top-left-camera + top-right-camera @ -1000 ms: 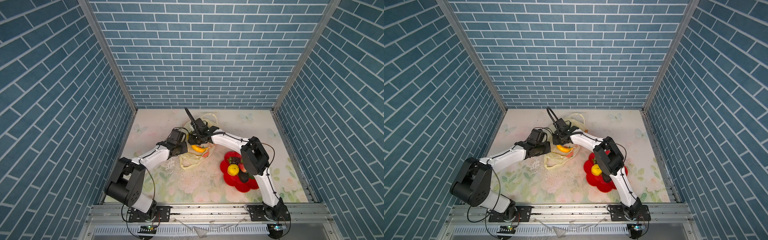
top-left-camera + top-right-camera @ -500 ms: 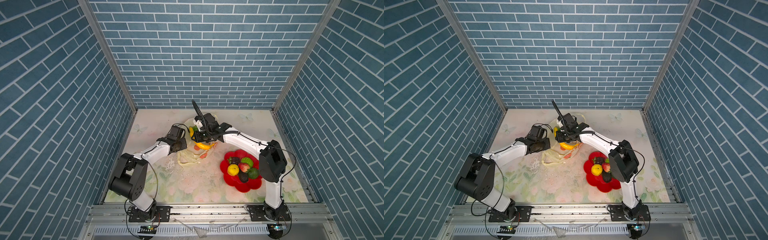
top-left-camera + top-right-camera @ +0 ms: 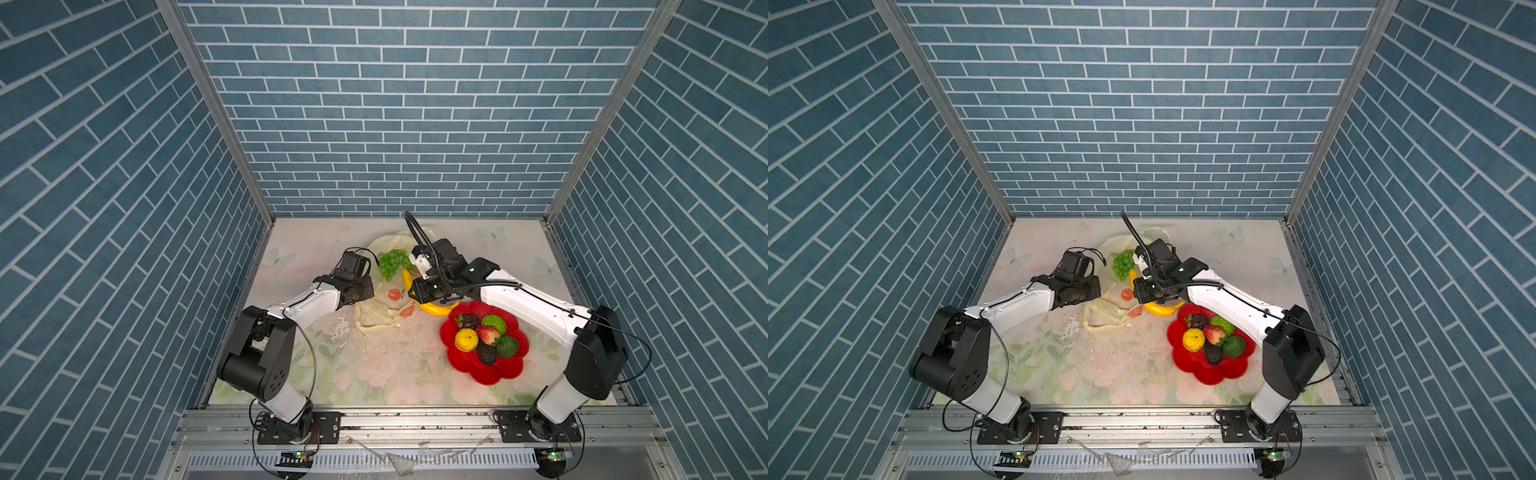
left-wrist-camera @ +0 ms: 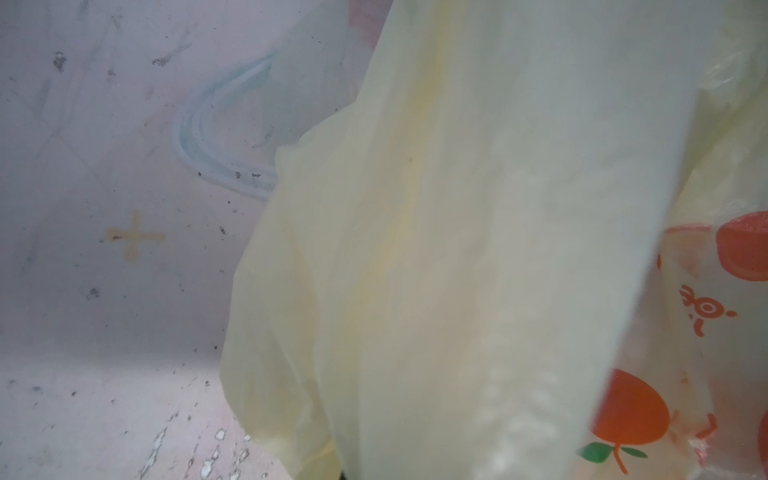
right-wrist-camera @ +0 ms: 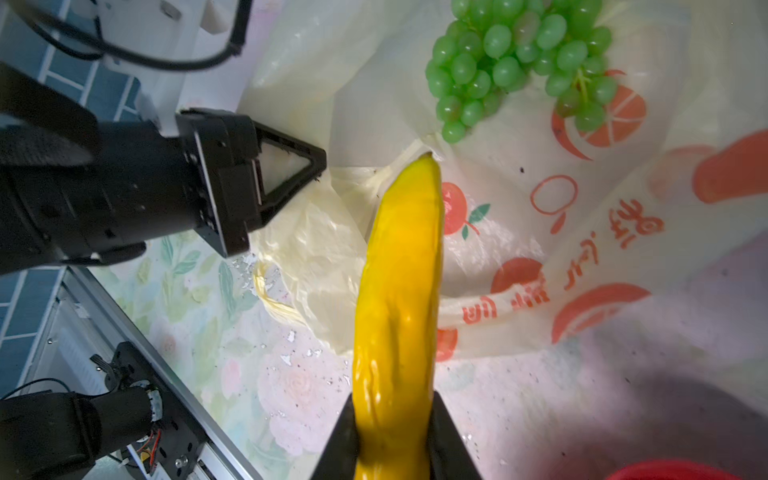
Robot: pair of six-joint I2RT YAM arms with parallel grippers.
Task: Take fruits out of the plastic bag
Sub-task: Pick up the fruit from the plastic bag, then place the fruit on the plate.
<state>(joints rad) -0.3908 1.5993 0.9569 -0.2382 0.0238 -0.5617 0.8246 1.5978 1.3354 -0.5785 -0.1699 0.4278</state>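
Note:
The pale-yellow plastic bag (image 3: 376,318) lies crumpled at the middle back of the table. My left gripper (image 3: 360,293) is shut on its left edge; in the left wrist view the bag (image 4: 457,249) hides the fingers. My right gripper (image 5: 392,407) is shut on the yellow banana (image 5: 399,291), held above the bag's right side next to the red plate (image 3: 498,374). A green grape bunch (image 3: 392,262) rests on the bag's far part. On the plate lie a lemon (image 3: 466,340), a strawberry (image 3: 488,334), green fruits and dark brown pieces.
Blue brick-pattern walls close in the left, back and right sides. A metal rail (image 3: 415,419) with both arm bases runs along the front edge. The right forearm (image 3: 532,307) passes over the plate's far rim. Floral table surface (image 3: 386,370) lies in front of the bag.
The right gripper has carried the banana up and to the right, toward the plate, and its elbow has swung right off the plate. The grapes now show. The left gripper keeps its hold.

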